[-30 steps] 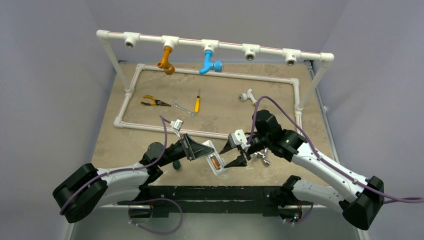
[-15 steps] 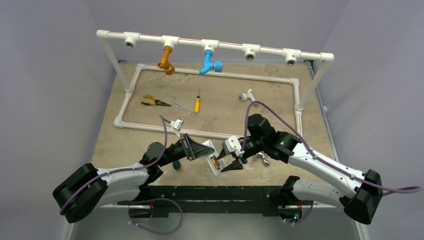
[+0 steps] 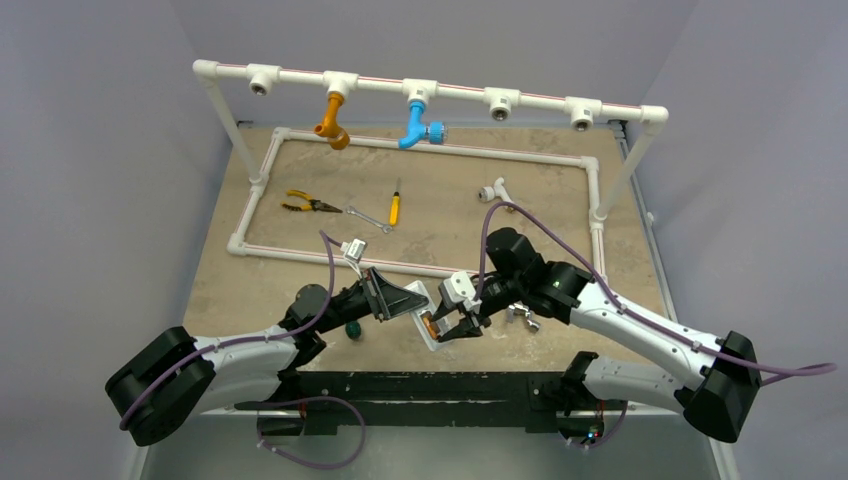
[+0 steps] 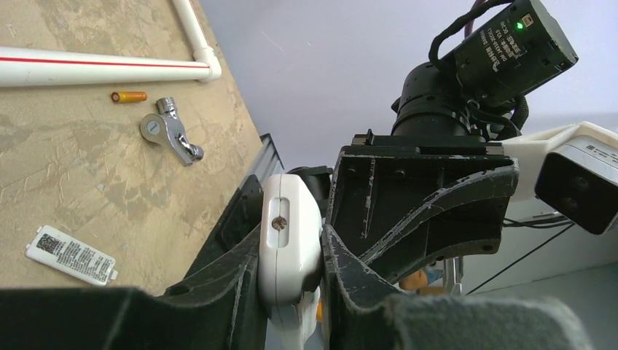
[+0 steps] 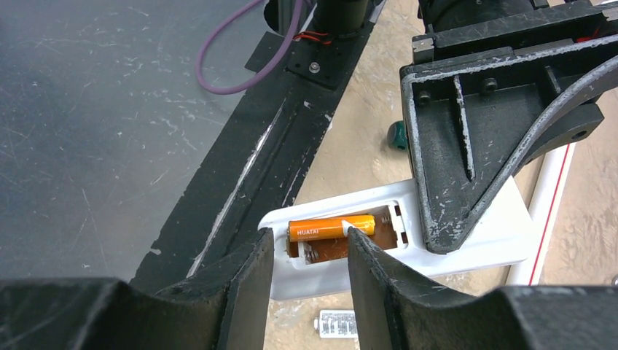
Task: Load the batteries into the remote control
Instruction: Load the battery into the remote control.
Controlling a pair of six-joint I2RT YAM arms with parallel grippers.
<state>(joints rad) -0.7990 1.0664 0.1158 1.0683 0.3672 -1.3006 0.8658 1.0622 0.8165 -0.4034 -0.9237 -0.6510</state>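
Remote control (image 5: 495,244): one, white plastic handset, clamped by left gripper (image 4: 291,251).
Batteries: two orange-copper cylinders; seated battery (image 5: 328,228) in recessed bay (image 5: 324,252), loose battery (image 4: 129,96) on tabletop (image 4: 73,182) beside white pipe (image 4: 102,65).
Right gripper (image 5: 310,248): narrowly parted at bay, gripping nothing.
Surface: tan, mottled.
Room: lilac-grey walls (image 3: 100,150).

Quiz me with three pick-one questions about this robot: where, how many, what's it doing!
1. Where is the loose battery? A on the table by the white pipe; B on the floor; C in a cup.
2. How many batteries are in the remote control? A none; B one; C two.
3. The left end effector is: A open; B shut on the remote control; C shut on a battery.
Answers: A, beside the pipe; B, one orange battery shows, the other slot empty; B, it pinches the white casing.
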